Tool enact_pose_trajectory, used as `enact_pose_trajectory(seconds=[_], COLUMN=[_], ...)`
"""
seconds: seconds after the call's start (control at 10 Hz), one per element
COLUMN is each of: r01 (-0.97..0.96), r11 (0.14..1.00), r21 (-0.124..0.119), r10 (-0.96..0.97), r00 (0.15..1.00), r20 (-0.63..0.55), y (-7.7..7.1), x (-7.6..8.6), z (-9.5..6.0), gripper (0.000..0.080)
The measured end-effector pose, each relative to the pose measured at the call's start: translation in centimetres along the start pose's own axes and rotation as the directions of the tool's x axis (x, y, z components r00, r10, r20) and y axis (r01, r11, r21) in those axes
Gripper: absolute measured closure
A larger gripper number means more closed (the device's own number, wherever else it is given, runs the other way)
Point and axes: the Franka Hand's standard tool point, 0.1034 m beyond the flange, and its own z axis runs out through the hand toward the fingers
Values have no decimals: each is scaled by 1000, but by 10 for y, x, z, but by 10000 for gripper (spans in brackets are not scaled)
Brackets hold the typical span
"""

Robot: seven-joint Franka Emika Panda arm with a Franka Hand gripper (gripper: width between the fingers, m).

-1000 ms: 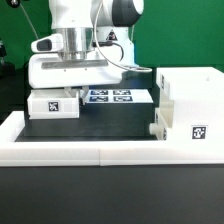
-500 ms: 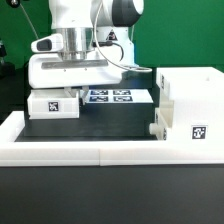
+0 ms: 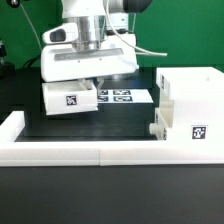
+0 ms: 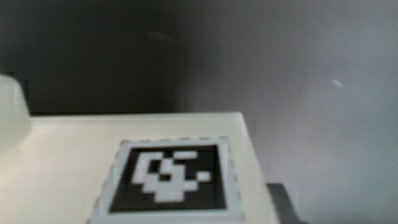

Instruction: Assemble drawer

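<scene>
Robotics lab: marker board, border rail

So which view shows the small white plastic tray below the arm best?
Exterior view: the small white plastic tray shows whole, front face toward the camera. The wrist view gives only a blurred close-up of a white surface and square tag, apparently the same tray.

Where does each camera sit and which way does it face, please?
Exterior view: off the arm, facing it across the long white border rail, with the tall white plastic casing beside; the white arm and gripper show, clamped on the small white open-top tray.
Wrist view: on the wrist, looking closely onto that tray's square black-and-white tag; no fingers clearly show.
Shared: the tray and tag.
</scene>
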Motion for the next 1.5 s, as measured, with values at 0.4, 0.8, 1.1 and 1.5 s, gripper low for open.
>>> enact_pose_trajectory(seconds=[0.4,0.8,1.1,1.5], r01=[41,117,385,721], r11=[999,993,923,693], r21=[26,31,25,13], r10=[-42,-117,-385,-721], r00=[999,993,923,693], r20=[6,7,-1,10], y=[-30,-35,-34,-38], x=[50,55,58,90], z=[-21,-21,-21,-23], gripper=[757,757,757,757])
